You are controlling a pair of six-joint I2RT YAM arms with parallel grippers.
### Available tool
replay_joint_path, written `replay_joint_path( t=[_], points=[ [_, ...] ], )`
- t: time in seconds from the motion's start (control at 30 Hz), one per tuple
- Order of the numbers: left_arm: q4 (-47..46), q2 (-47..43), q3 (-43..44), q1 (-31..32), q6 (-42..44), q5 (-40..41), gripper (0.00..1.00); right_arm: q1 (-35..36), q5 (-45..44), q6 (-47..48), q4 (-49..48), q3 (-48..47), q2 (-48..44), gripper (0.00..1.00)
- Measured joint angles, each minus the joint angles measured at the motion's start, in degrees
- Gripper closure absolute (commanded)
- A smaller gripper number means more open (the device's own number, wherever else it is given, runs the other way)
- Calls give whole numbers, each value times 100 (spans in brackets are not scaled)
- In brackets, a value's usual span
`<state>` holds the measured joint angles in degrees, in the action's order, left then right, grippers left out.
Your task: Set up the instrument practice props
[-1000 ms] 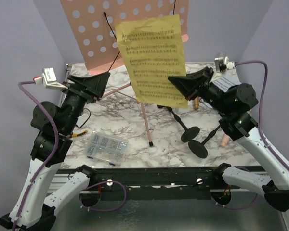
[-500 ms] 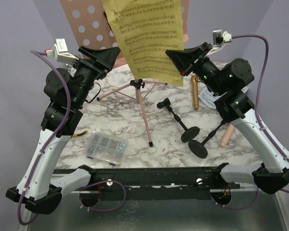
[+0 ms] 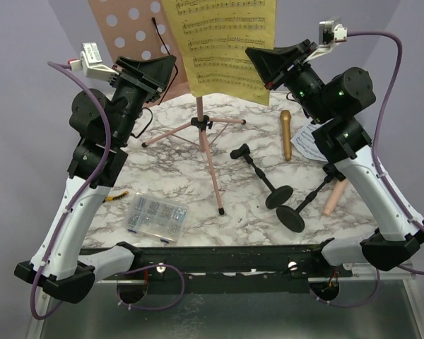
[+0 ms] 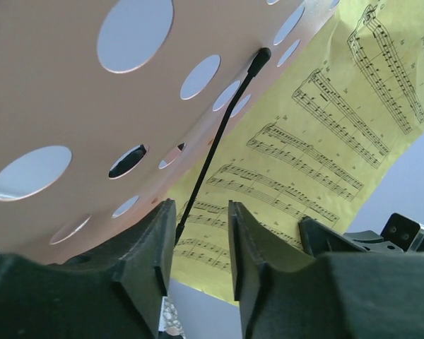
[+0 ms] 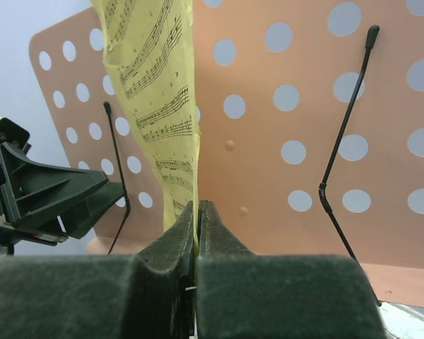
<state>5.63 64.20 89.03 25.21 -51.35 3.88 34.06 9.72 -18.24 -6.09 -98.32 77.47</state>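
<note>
The pink perforated music rack (image 3: 127, 28) stands on its tripod legs (image 3: 201, 138) at the back. My right gripper (image 3: 258, 65) is shut on the right edge of a yellow sheet-music page (image 3: 222, 49), held upright in front of the rack (image 5: 283, 106); the page (image 5: 155, 92) rises from the pinched jaws (image 5: 196, 212). My left gripper (image 3: 164, 70) stands open by the rack's left black wire arm (image 4: 219, 141), whose lower end lies between the jaws (image 4: 201, 233), close to the left finger. On the table lie a gold microphone (image 3: 285, 134), a pink microphone (image 3: 333, 196) and two black mic holders (image 3: 268, 183).
A clear box of screws (image 3: 155, 215) sits front left, with yellow-handled pliers (image 3: 119, 196) beside it. A white sheet-music page (image 3: 307, 141) lies under the right arm. A second wire arm (image 5: 346, 127) runs down the rack's right side.
Both arms have risen toward the rack. The right one carried the yellow page up in front of it. The left jaws have narrowed around the wire arm.
</note>
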Motion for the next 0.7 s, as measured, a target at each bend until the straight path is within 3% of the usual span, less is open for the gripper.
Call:
replay_joint_path(
  t=[0.33, 0.57, 0.7],
  points=[
    [-168, 192, 37, 0, -2, 0, 77, -153, 162, 33, -114, -227, 385, 100],
    [-258, 199, 37, -2, 55, 0, 78, -195, 251, 35, -232, -501, 531, 99],
    [-326, 197, 35, -2, 111, -2, 85, -195, 302, 33, -295, -691, 667, 99]
  ],
)
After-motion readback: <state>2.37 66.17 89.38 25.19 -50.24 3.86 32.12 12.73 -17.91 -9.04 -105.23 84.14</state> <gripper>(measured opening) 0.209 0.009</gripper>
